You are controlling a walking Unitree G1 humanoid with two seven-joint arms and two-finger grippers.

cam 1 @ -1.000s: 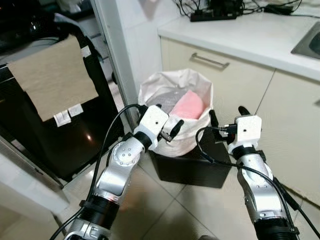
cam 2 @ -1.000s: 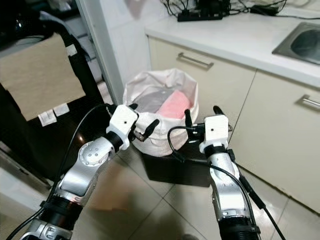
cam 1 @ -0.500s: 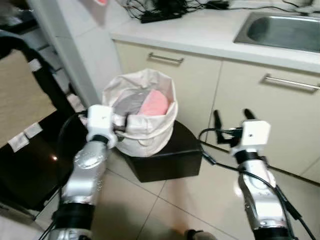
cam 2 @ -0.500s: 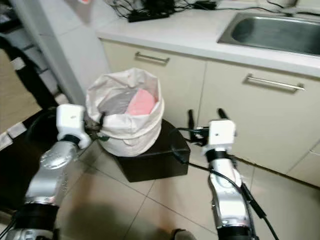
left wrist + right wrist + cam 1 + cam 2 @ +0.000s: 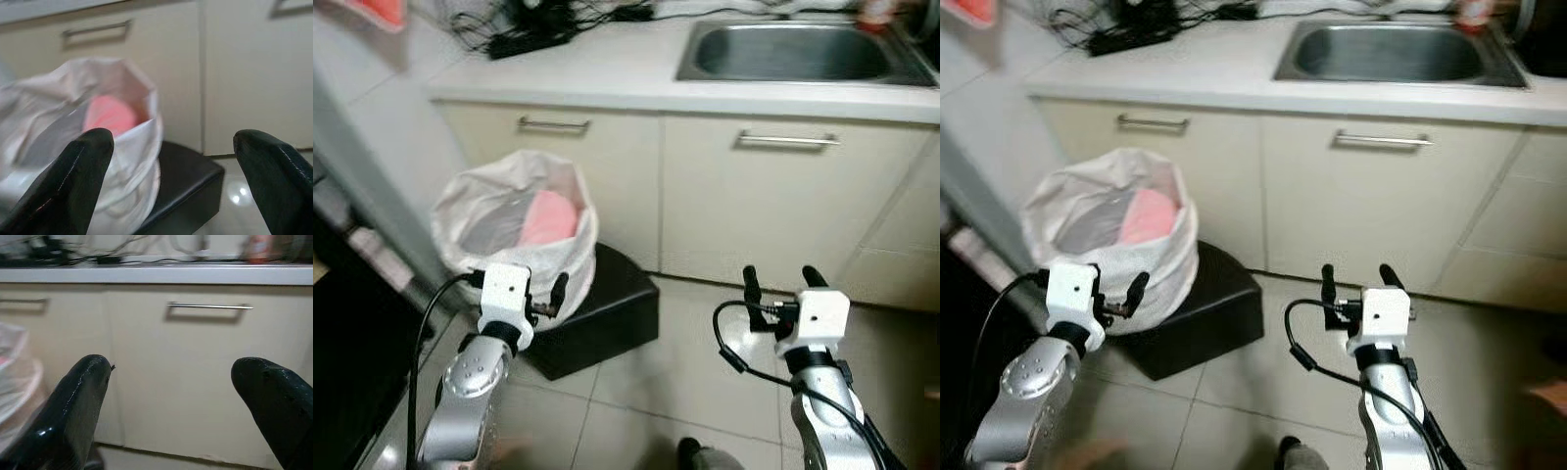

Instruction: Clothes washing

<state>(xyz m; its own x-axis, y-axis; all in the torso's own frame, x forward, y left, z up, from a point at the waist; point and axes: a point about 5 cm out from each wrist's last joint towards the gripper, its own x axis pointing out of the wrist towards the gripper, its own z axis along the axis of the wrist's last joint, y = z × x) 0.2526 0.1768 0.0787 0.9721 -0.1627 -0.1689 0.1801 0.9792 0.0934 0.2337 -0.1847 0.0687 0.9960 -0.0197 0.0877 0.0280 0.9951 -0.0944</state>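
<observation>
A white laundry bag (image 5: 475,240) stands open on a black box (image 5: 612,318) at the left, against the cabinets. A pink garment (image 5: 546,217) and a grey one (image 5: 494,227) lie inside it. My left gripper (image 5: 530,284) is open, low in front of the bag, just short of its near side; in the left wrist view the bag (image 5: 132,147) shows between its spread fingers (image 5: 80,181). My right gripper (image 5: 781,282) is open with nothing in it, over the tile floor well right of the box, facing a cabinet door (image 5: 195,382).
Cream cabinets (image 5: 754,211) with bar handles run along the back under a white counter (image 5: 558,83) with a steel sink (image 5: 793,51). Cables and a power strip (image 5: 524,39) lie on the counter's left. A dark appliance (image 5: 342,392) stands at the left edge. Tile floor (image 5: 675,392) lies ahead.
The camera has swung right: the dark appliance has slid out to the left and the sink and cabinets have come in. Both grippers stay open, and the left one now sits lower against the bag.
</observation>
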